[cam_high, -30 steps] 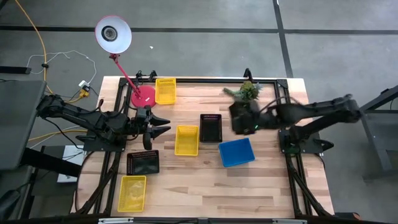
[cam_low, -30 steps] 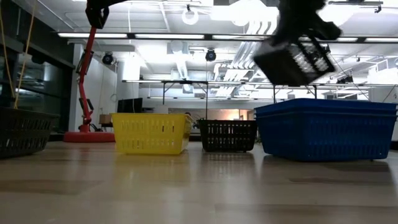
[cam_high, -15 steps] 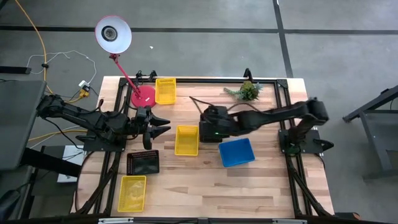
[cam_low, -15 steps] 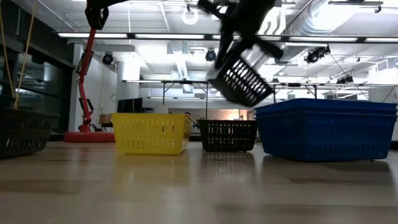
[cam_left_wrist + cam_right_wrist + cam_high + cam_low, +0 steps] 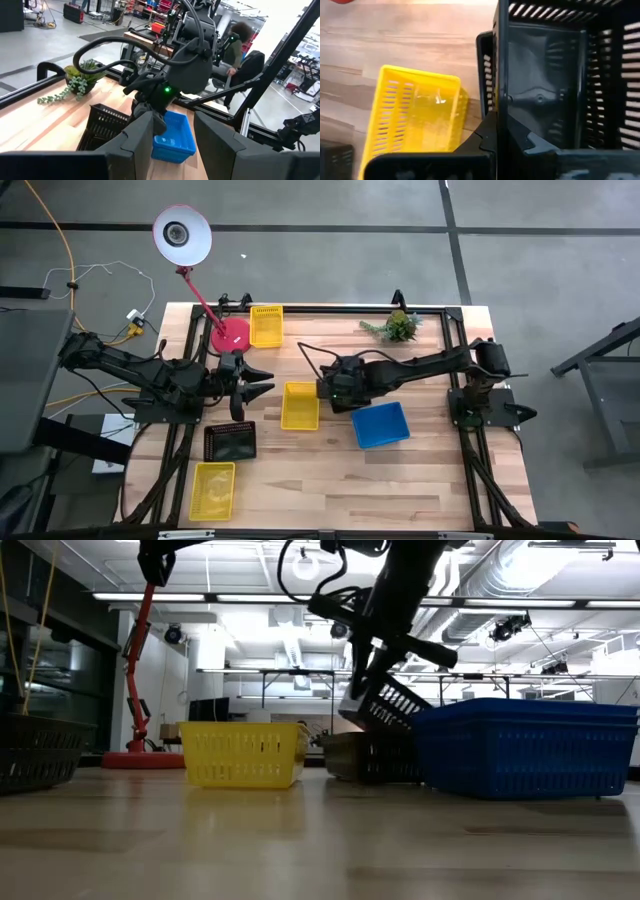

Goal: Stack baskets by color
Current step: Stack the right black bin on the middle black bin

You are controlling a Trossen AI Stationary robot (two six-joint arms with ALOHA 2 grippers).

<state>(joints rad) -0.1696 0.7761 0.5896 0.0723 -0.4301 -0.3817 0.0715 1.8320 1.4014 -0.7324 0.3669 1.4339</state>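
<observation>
Down at the front-left corner of the table lies a yellow basket (image 5: 212, 490), and just behind it a black basket (image 5: 230, 442), both flat on the wood. Moving up to mid-table, the blue basket (image 5: 380, 425) sits right of centre, with a second yellow basket (image 5: 300, 405) to its left. Between and just beyond those two, the right gripper (image 5: 338, 388) has its fingers pinched on the wall of a tilted black basket (image 5: 392, 705), which hangs at a slant over another black basket (image 5: 368, 757) resting on the table. Off to the left side, the left gripper (image 5: 252, 383) waits above the wood, fingers spread, nothing in them. Farthest back stand a third yellow basket (image 5: 265, 325), the red lamp (image 5: 228, 333) beside it, and a small plant (image 5: 397, 327).
</observation>
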